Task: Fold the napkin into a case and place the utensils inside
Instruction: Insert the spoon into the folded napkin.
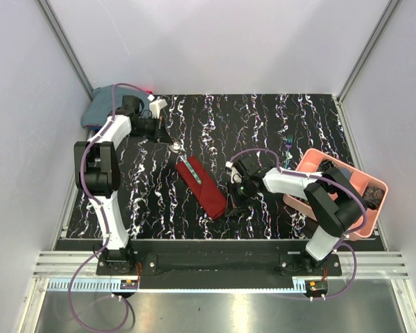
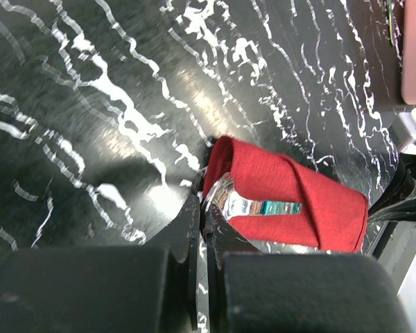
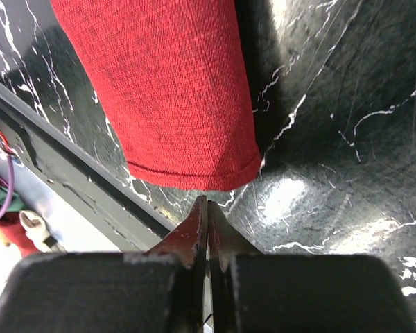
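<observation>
Your left gripper (image 2: 202, 208) is clenched right at the spoon (image 2: 253, 206)'s silver bowl; whether it pinches it, I can't tell. Only the spoon's handle lies over the red case (image 1: 202, 186), out in the middle of the table (image 1: 284, 125). Your right gripper (image 3: 206, 205) is clamped on nothing, just off the case's near end.

A pink tray (image 1: 308, 163) is sitting at the desk's (image 1: 263, 118) right edge, and a blue-grey cloth bundle (image 1: 100, 104) is lying at its far left corner.

The case (image 1: 204, 189) — a narrow dark red pouch — lies flat and slantwise, its hemmed closed end just ahead of the right claw (image 3: 206, 208), not touching it. A spoon (image 2: 253, 206) with a silver bowl and a teal-green handle lies with only its handle over the open fold — bowl right at the left claw (image 2: 202, 208).
</observation>
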Available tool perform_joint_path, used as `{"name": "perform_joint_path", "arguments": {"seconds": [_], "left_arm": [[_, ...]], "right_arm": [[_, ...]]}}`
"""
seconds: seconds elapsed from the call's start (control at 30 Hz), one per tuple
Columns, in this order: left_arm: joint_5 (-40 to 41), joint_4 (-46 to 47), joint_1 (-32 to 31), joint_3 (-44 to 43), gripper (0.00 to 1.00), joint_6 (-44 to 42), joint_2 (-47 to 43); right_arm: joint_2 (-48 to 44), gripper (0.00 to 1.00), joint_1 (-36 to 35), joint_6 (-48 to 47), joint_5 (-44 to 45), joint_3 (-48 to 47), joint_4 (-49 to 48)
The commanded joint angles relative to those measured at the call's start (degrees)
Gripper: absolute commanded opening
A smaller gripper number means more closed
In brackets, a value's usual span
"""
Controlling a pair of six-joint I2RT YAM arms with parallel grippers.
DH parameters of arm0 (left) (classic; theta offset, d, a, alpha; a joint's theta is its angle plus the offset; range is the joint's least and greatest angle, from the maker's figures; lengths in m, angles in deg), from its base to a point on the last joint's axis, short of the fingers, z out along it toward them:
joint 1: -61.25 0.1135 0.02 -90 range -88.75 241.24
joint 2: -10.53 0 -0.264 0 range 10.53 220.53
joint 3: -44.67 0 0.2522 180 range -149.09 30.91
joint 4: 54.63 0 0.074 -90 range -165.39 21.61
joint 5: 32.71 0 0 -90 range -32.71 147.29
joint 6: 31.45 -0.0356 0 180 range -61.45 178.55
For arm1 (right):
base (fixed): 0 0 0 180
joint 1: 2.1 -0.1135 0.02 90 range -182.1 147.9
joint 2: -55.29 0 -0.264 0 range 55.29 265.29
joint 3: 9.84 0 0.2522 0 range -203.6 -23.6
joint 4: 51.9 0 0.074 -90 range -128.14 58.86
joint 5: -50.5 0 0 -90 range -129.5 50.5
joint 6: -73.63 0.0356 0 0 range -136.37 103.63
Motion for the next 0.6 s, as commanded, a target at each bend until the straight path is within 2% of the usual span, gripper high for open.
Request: {"name": "perform_joint_path", "arguments": {"seconds": [0.0, 0.57], "left_arm": [[-0.49, 4.27, -2.38, 0.45, 0.00, 2.25, 0.21], [-2.07, 8.58, -4.58, 8.18, 0.00, 7.35, 0.92]], "right_arm": [[0.61, 0.00, -0.15, 2.60, 0.10, 0.57, -3.25], [3.77, 0.00, -0.15, 6.64, 1.33, 1.90, -7.91]]}}
